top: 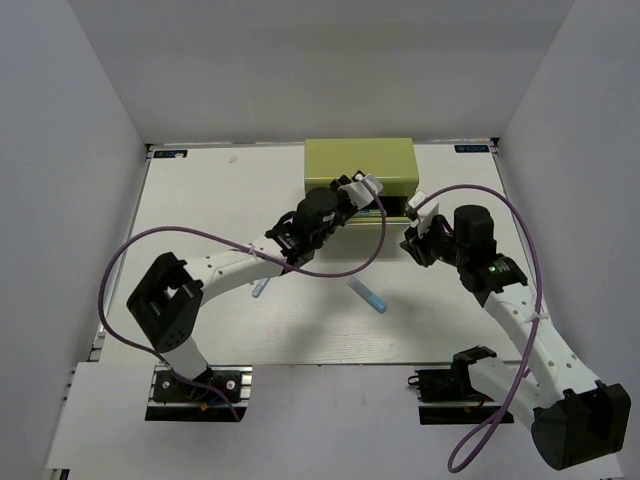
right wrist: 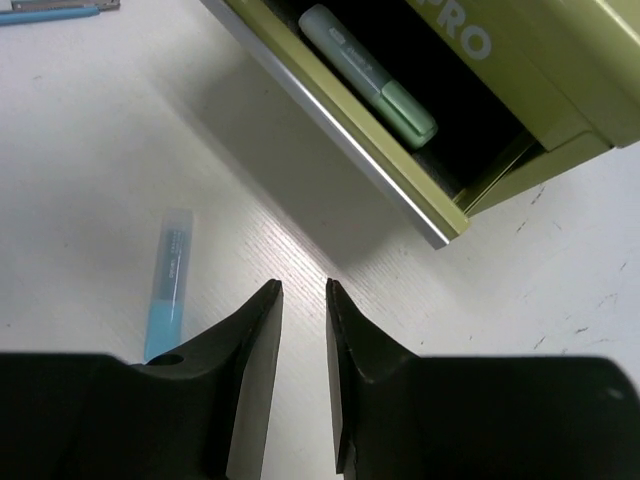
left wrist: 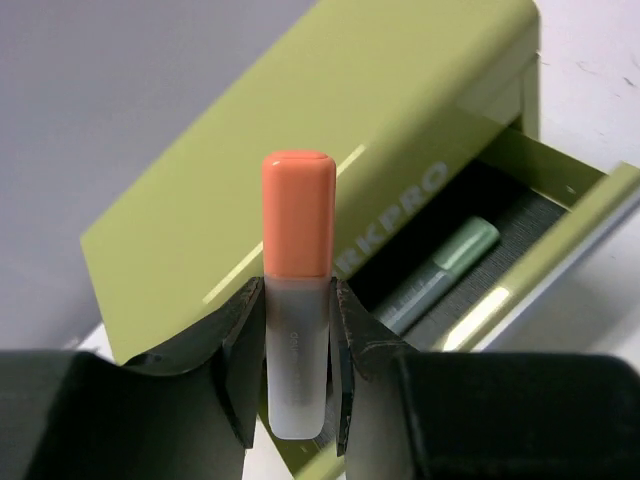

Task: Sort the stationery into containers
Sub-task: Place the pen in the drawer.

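My left gripper (left wrist: 297, 290) is shut on the orange-tipped lilac pen (left wrist: 298, 240), which stands upright between the jaws in front of the olive-green chest (left wrist: 300, 150). The chest's drawer (left wrist: 560, 250) is pulled out, and the green-tipped teal pen (left wrist: 450, 262) lies inside it. From above, the left gripper (top: 358, 192) hovers at the chest (top: 360, 160) front. My right gripper (right wrist: 304, 287) is open over bare table near the drawer's corner (right wrist: 440, 225), nothing between its fingers. The blue pen (right wrist: 168, 280) lies on the table to its left. The slim light blue pen (top: 260, 288) lies by the left forearm.
White walls close in the table (top: 200, 200) on three sides. A purple cable (top: 130, 260) loops out from each arm. The blue pen (top: 371, 296) lies mid-table between the arms. The right gripper (top: 415, 238) sits just right of the open drawer.
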`<state>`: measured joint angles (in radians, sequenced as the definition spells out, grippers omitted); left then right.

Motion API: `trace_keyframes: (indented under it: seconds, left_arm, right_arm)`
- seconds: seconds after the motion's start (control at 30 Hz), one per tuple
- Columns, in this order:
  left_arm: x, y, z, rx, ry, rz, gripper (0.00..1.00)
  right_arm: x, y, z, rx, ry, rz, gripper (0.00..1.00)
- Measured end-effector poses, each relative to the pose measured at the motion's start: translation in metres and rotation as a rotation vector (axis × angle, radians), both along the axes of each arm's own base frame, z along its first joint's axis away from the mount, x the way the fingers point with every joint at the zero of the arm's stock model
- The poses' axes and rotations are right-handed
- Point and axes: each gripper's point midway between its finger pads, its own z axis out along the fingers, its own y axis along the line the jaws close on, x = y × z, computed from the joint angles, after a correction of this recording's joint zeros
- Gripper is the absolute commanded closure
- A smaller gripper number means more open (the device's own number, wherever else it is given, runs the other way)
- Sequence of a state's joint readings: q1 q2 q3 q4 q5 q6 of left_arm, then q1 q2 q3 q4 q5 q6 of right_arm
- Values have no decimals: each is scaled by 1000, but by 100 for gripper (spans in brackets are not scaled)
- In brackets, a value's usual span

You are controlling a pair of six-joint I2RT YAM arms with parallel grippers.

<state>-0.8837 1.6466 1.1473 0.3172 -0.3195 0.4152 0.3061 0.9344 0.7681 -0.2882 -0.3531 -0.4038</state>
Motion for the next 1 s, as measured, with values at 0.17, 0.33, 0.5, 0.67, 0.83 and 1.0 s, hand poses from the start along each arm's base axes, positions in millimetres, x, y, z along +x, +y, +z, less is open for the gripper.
trace_keyframes:
  seconds: [0.17,0.33,0.5,0.67,0.83,1.0]
  left_arm:
    - [16,-2,3,23,-26,-18,99]
    - [20,-8,-17,57,-2,-39,90]
    - [20,-12,-33,81,23,-54,74]
    - [21,-12,-31,71,15,-49,56]
    - [24,-14,-21,44,-3,-41,41]
    - [26,-16,-13,20,-21,-38,35]
  right_arm:
    - [-5,-4,-10,-7,14,-10,69]
    - [-7,-7,-17,-11,23,-18,69]
    - [-7,-9,-18,-12,26,-22,69]
    - [-7,-9,-19,-12,27,-24,68]
    - [-8,-9,-19,-16,25,-18,62]
    - [-9,-7,-20,-20,22,1,59]
